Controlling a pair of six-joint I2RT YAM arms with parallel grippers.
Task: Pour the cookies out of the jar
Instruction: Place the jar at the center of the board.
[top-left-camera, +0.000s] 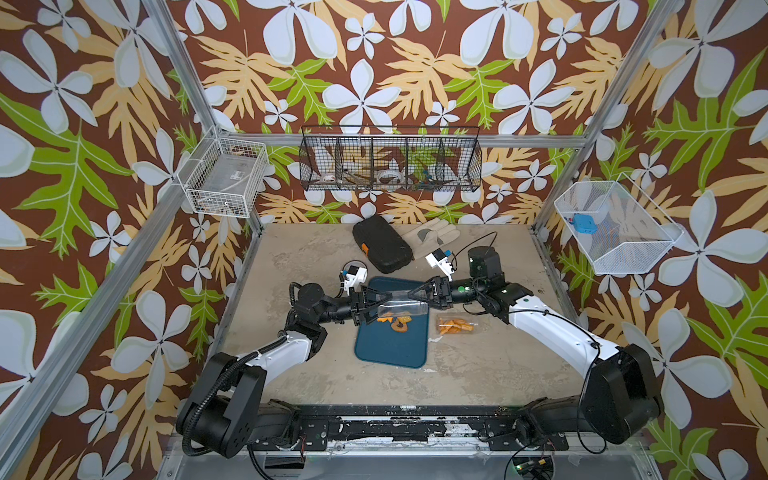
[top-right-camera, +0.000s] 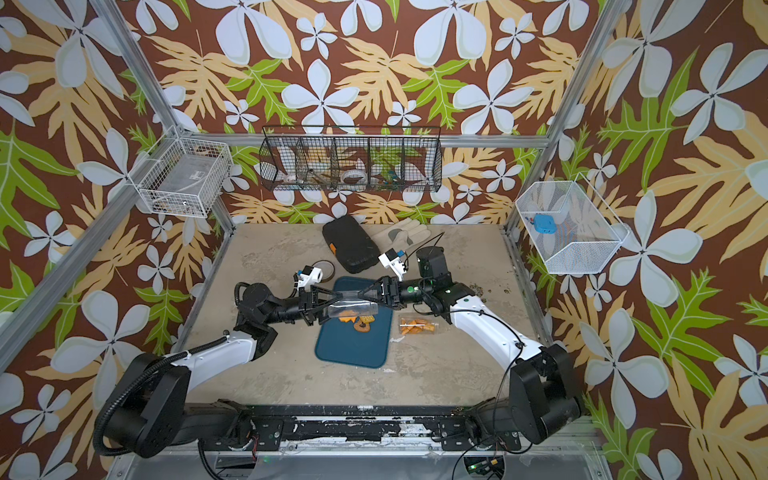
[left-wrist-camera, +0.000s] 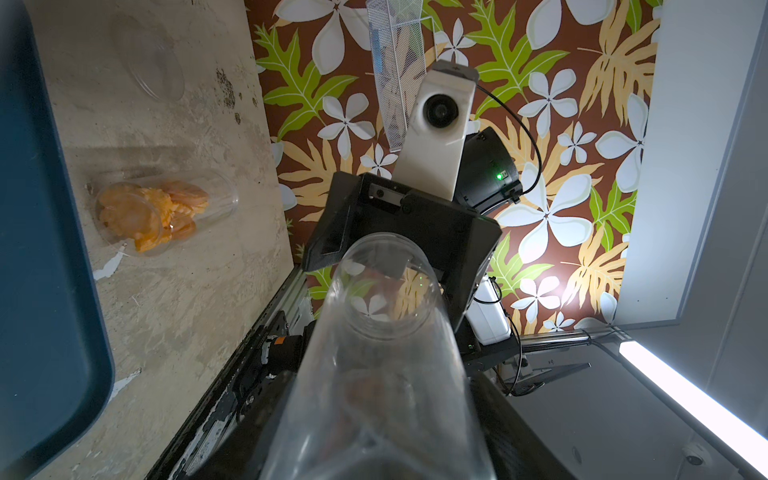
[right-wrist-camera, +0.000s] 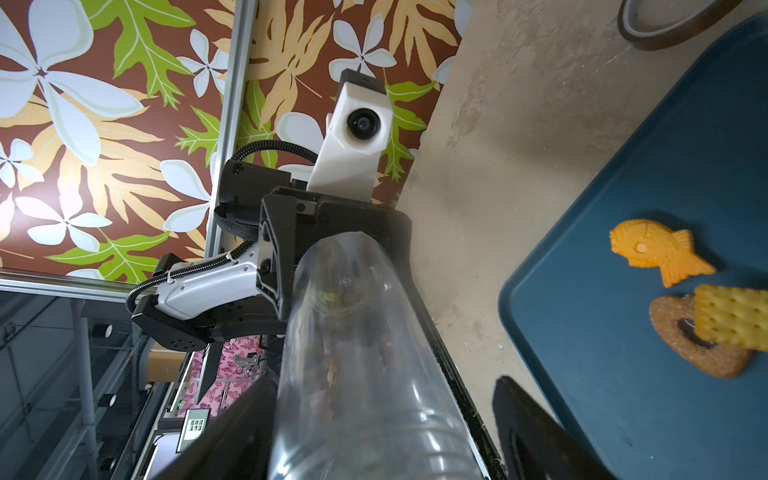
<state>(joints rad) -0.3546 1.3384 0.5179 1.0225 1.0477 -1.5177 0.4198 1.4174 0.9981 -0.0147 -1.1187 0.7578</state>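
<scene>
Looks like the cookies (top-left-camera: 400, 323) are out on the tray (top-left-camera: 390, 357) and the jar (top-left-camera: 405, 308) is near empty. The left fingers (top-left-camera: 380, 297) clamp it, the right fingers (top-left-camera: 417, 294) are spread loose. Only the put-down is left.

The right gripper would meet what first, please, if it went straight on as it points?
The clear plastic jar, already between its jaws; beyond it, probably the left gripper clamping the jar's far end.

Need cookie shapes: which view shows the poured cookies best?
Right wrist: the cookies lie close on the tray, fish, ridged rectangle, brown one distinct. In both top views they are tiny; left wrist misses them.
</scene>
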